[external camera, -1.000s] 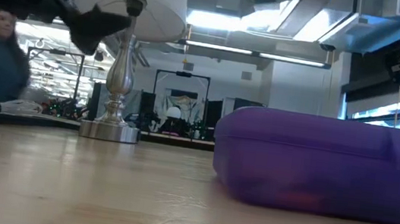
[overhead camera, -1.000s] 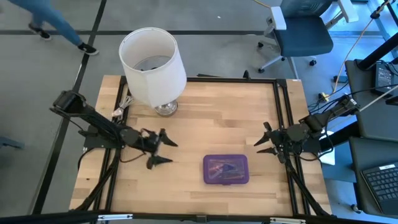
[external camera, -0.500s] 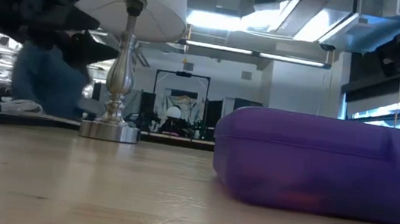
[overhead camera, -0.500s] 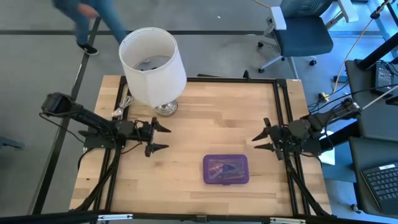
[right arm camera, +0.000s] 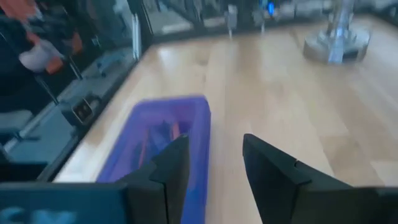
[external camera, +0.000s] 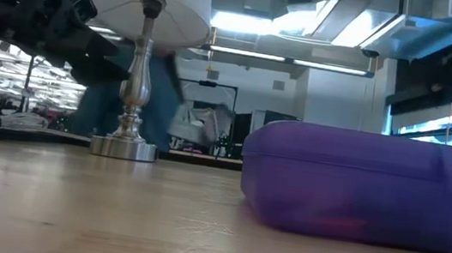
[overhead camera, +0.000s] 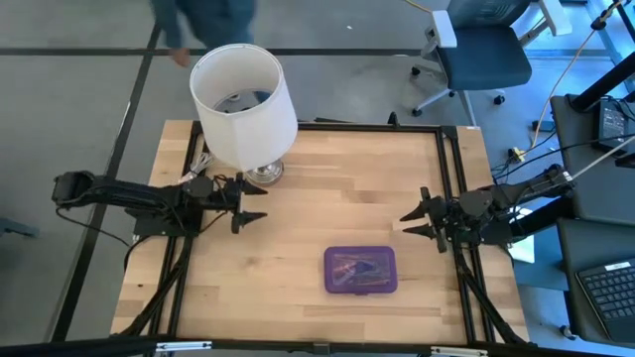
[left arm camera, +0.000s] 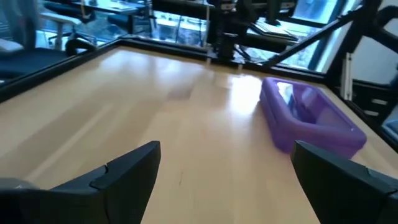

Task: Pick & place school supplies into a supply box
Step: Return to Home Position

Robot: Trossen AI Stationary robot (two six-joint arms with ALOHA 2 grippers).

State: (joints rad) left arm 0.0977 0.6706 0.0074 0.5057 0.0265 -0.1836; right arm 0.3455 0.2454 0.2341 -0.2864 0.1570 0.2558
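Observation:
The purple supply box (overhead camera: 360,270) lies shut, flat on the wooden table, near the near edge. Dim dark and orange shapes of school supplies (right arm camera: 163,138) show through its lid; I cannot tell them apart. My left gripper (overhead camera: 260,202) hovers open beside the lamp base, well left of the box (left arm camera: 308,115). In its wrist view the left gripper (left arm camera: 227,152) is spread wide and holds nothing. My right gripper (overhead camera: 411,224) hovers open near the table's right edge, right of and farther back than the box. In its wrist view the right gripper (right arm camera: 216,146) holds nothing.
A lamp with a white shade (overhead camera: 243,99) stands on its silver base (external camera: 124,144) at the far left of the table, close to my left gripper. A black frame (overhead camera: 451,178) runs along the table's sides. A person (overhead camera: 203,15) walks beyond the far edge.
My left gripper has drawn back from mid-table toward the table's left and far edge, ending beside the lamp base, still open. My right gripper has hardly moved. The box has stayed put. The person beyond the far edge has walked toward the right.

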